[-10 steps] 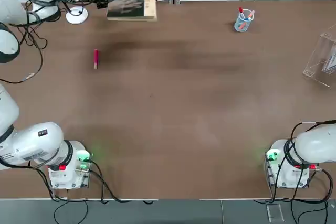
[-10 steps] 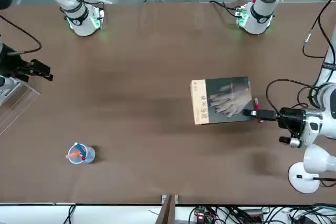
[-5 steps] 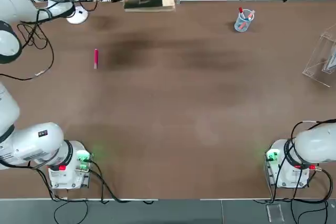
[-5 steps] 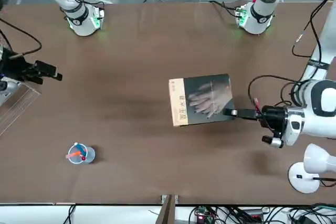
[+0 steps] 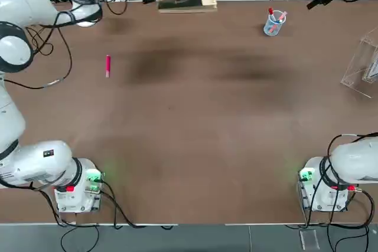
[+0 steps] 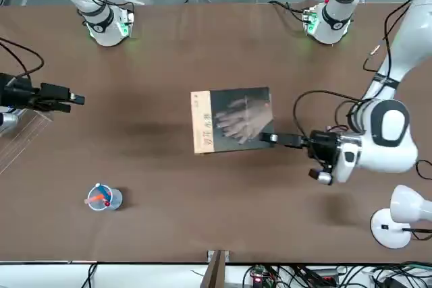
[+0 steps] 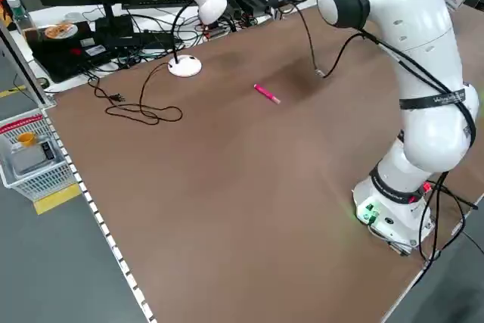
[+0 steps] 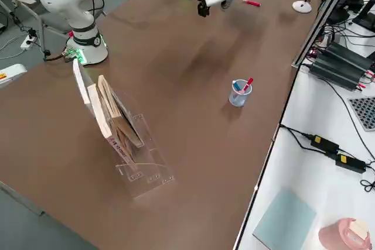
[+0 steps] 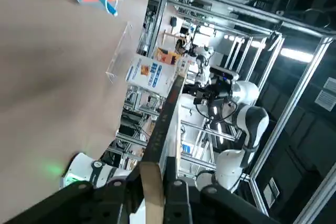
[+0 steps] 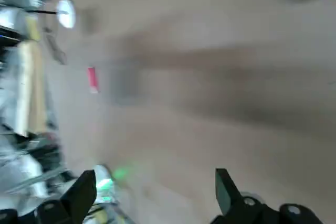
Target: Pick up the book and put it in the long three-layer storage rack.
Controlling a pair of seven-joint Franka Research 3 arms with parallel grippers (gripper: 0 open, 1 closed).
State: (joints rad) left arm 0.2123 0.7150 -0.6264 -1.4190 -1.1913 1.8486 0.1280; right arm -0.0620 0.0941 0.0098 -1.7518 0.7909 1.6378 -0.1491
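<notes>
The left end effector (image 6: 273, 138) is clamped on the thin grey-green book (image 6: 232, 119), apparently lifted off the brown tabletop (image 6: 202, 52). The right end effector (image 6: 71, 98) is spread apart, and the clear acrylic tiered rack (image 8: 126, 139) awaits.

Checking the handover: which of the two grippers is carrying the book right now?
The left gripper. Its fingers are shut on the edge of the book, holding it flat above the table; the right gripper is open and empty, over by the rack.

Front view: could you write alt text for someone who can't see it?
The left gripper holds a thin dark grey-green book by one edge above a brown table. The open right gripper hovers opposite, near a clear acrylic rack.
</notes>
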